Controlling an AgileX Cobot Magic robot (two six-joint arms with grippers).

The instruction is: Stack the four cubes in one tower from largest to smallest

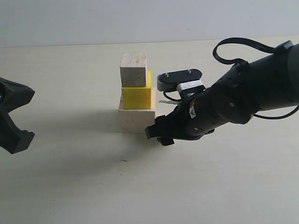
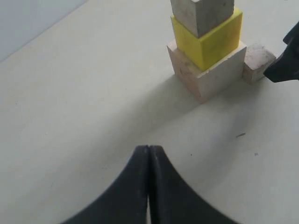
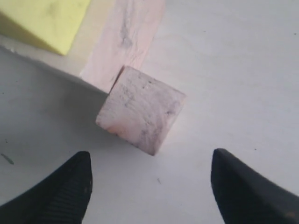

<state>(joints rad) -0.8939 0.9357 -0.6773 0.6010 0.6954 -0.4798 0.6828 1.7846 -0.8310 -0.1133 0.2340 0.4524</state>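
Exterior view, centre of frame: three-tier tower (image 1: 135, 105) on the desk (image 1: 70, 186). The large cube (image 1: 136, 120) is at the base, the yellow cube (image 1: 137, 97) sits on it, and the medium cube (image 1: 133, 69) is on top, offset slightly left. The small cube (image 3: 141, 108) is not stacked. It lies on the desk just beside the large cube's base, lined up square with it.

Right tool (image 3: 150, 163): low at the tower's right, jaws wide, small cube just ahead of them, not gripped.

Left tool (image 2: 148, 151): left edge of frame, well apart from the tower, jaws pressed together, holding nothing.
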